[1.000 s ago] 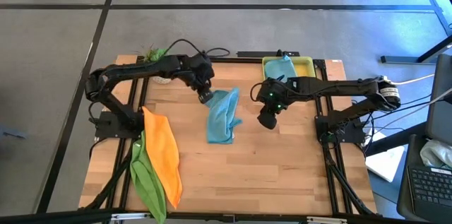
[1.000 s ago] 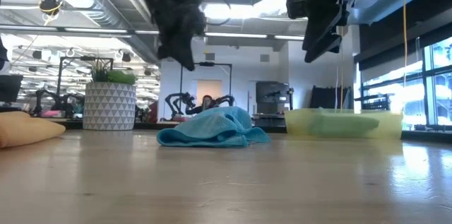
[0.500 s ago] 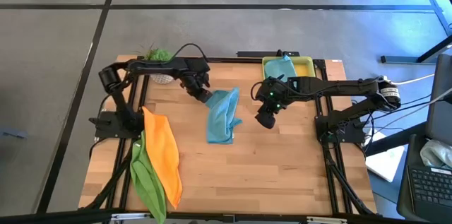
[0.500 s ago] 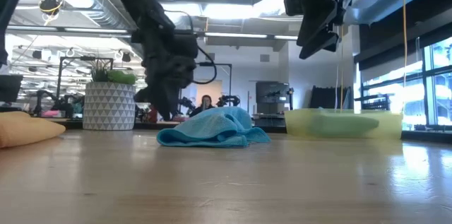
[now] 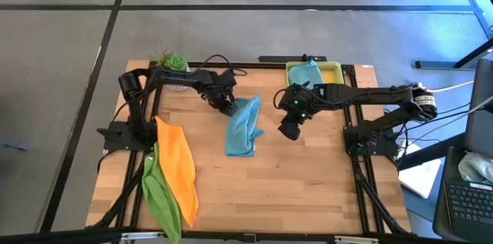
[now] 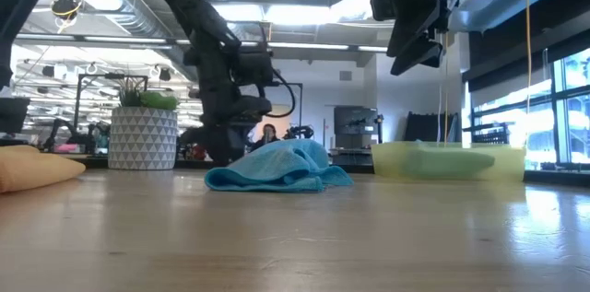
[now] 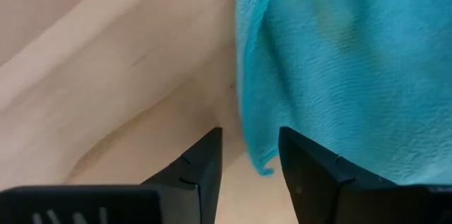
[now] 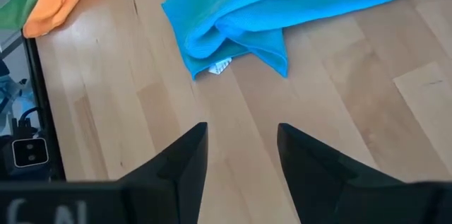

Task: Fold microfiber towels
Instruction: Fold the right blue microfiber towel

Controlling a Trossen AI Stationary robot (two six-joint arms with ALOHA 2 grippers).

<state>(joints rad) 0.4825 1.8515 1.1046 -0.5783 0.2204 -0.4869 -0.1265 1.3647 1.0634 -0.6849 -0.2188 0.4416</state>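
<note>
A teal microfiber towel (image 5: 243,125) lies crumpled in a long heap on the middle of the wooden table (image 5: 293,190). My left gripper (image 5: 228,108) is low at the towel's far-left edge, pointing steeply down. Its open fingers stand astride that edge (image 7: 248,143), with the towel's corner (image 7: 263,169) between them. My right gripper (image 5: 291,132) hangs open well above the table, right of the towel, with nothing between its fingers (image 8: 240,136). An orange towel (image 5: 176,167) and a lime green towel (image 5: 158,194) lie at the table's left edge. Another teal towel (image 5: 308,71) lies in the yellow tray (image 5: 333,73). My left gripper has one finger (image 7: 311,174) over the teal towel's edge and the other (image 7: 201,164) over bare wood. Whether either finger touches the cloth cannot be told.
A potted plant (image 5: 174,63) stands at the table's far-left corner, close behind my left arm. The yellow tray sits at the far right. Bare wood stretches across the near half of the table, right of the orange towel.
My left gripper has come down from high above the table to the teal towel's far-left edge, and its wrist has rolled on the way. The towel lies as before. My right gripper has kept still.
</note>
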